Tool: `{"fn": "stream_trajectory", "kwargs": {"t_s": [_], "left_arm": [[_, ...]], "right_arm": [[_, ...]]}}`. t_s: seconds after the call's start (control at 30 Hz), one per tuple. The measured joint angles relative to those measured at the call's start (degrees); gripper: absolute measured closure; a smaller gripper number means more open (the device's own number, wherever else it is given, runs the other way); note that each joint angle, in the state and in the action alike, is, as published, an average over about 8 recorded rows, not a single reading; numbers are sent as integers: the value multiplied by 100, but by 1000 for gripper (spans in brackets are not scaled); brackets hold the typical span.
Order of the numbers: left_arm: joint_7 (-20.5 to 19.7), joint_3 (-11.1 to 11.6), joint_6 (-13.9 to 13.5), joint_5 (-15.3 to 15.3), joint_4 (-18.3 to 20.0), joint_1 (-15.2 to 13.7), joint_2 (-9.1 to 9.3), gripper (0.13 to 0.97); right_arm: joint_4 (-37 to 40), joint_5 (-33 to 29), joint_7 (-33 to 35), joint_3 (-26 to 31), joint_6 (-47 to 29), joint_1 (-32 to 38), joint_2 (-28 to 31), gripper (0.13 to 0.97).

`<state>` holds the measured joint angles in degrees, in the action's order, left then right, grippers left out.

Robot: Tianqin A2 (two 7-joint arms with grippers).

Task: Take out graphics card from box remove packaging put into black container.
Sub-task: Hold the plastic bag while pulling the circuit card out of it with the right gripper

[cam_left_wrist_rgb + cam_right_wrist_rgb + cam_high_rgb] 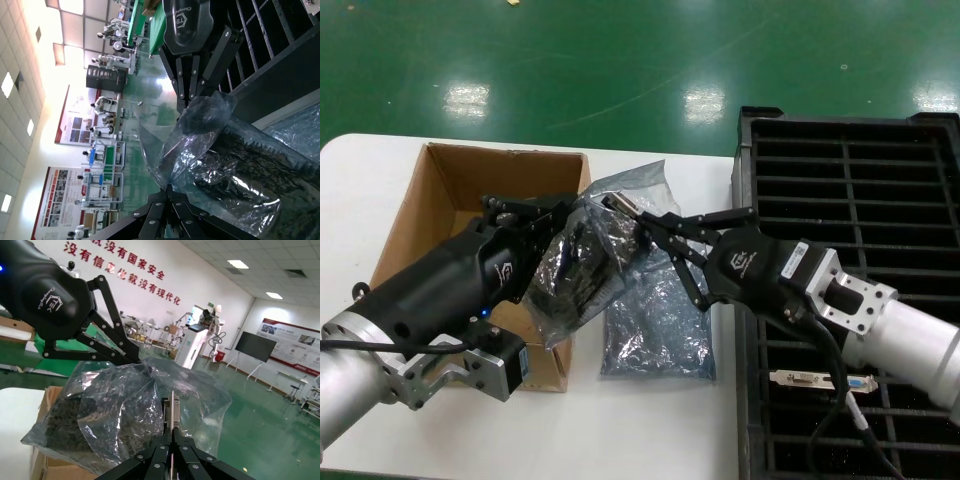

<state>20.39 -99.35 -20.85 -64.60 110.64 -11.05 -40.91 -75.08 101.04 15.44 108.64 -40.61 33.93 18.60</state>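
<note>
Above the table's middle, near the box (470,220), left gripper (552,222) pinches the packaging (570,275) w/ right gripper (642,228) clamped on graphics card (171,412) bracket; uneven pull may tear the bag or drop the card.

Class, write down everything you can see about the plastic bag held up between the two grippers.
The packaging is a shiny, crinkled, translucent grey bag held above the table between the box and the black container. The left gripper pinches one end; the right gripper grips the silver bracket of the graphics card poking from its open mouth. A dark mass shows through it. A second, flat bag lies below.
</note>
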Motion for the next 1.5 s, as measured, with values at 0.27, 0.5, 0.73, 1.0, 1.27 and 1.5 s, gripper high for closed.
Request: {"fn": "stream_trajectory", "kwargs": {"t_s": [0.27,0.5,0.73,1.0,1.27,1.5], "left_arm": [[0,0,0,0,0,0,0,958],[0,0,0,0,0,0,0,958],[0,0,0,0,0,0,0,958],[0,0,0,0,0,0,0,958],[0,0,0,0,0,0,0,958],[0,0,0,0,0,0,0,958]], "right_arm": [[-300,88,-281,21,-64,-195,143,957],[-535,200,-566,35,-257,-266,355,949],[-612,317,-820,-7,-439,-138,539,926],[-249,336,-946,19,-643,253,592,851],[-38,303,-793,57,-768,305,603,756],[-56,294,-745,52,-782,226,624,685]]}}
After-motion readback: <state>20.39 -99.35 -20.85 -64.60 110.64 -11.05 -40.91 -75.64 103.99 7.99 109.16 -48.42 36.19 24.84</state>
